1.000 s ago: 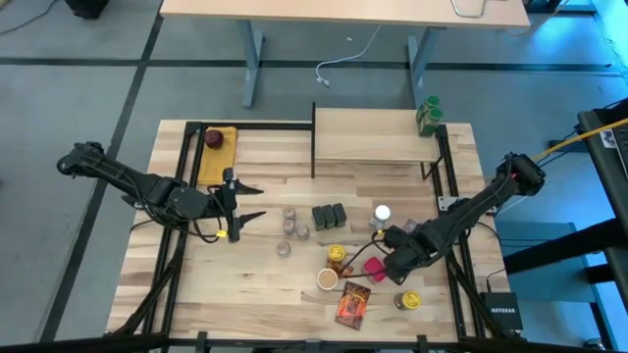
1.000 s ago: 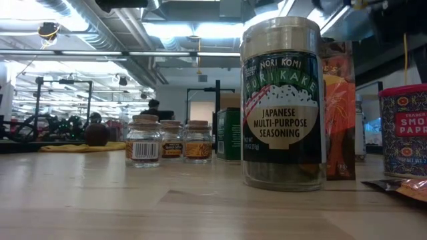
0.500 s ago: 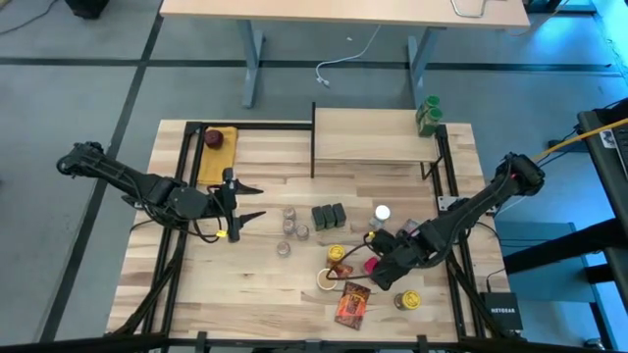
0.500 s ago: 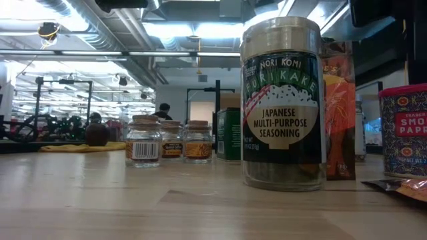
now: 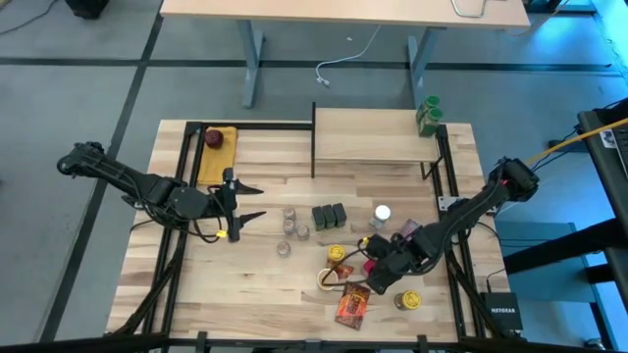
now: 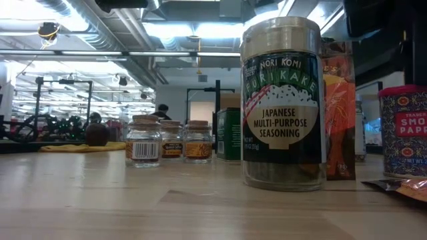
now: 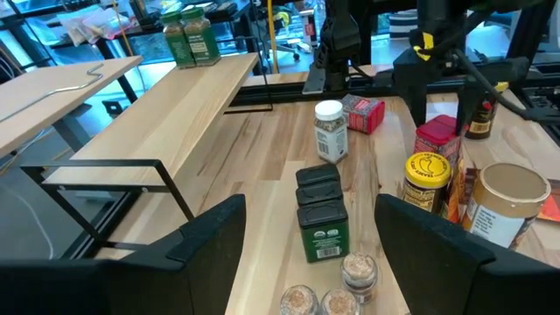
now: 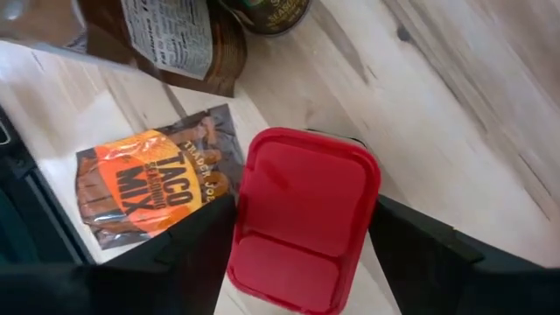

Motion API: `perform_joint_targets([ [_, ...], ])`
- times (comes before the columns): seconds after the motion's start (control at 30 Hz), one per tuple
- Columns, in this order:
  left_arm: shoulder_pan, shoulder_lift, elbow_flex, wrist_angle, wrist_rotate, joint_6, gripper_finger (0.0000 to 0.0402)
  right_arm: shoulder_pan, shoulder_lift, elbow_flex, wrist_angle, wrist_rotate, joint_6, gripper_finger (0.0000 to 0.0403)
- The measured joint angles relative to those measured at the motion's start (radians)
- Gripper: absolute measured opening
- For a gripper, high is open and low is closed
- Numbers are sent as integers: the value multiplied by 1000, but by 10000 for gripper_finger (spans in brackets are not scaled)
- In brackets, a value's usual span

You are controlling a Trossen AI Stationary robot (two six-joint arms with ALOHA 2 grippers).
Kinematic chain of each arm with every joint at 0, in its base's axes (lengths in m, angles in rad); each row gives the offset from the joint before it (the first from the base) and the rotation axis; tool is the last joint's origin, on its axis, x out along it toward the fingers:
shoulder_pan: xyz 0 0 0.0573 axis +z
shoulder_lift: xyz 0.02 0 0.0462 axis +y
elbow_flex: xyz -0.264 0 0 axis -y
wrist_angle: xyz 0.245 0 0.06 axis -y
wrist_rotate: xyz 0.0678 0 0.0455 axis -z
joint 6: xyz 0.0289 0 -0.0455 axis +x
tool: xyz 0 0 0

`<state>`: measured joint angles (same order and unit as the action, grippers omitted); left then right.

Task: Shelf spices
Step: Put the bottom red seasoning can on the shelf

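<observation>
Right gripper (image 8: 302,241) straddles a red-lidded spice tin (image 8: 302,219), jaws spread either side and not visibly clamped, the taco seasoning packet (image 8: 153,188) just beside it. Left gripper (image 5: 253,201) waits open, well apart across the worktop (image 5: 255,294). The shelf (image 5: 373,135) lies far beyond the tin, two green jars (image 5: 428,115) at its end. A skewed closure could tip the tin or snag the packet.
</observation>
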<state>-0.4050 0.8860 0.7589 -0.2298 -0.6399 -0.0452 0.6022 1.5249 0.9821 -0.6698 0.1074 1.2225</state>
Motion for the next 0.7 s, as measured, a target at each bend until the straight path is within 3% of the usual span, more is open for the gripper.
perform_joint_targets([
  [0.57,0,0,0,0,0,0,249,-2,91,-2,11,60,-137,264],
  [0.7,0,0,0,0,0,0,249,-9,89,-2,10,59,-165,237],
])
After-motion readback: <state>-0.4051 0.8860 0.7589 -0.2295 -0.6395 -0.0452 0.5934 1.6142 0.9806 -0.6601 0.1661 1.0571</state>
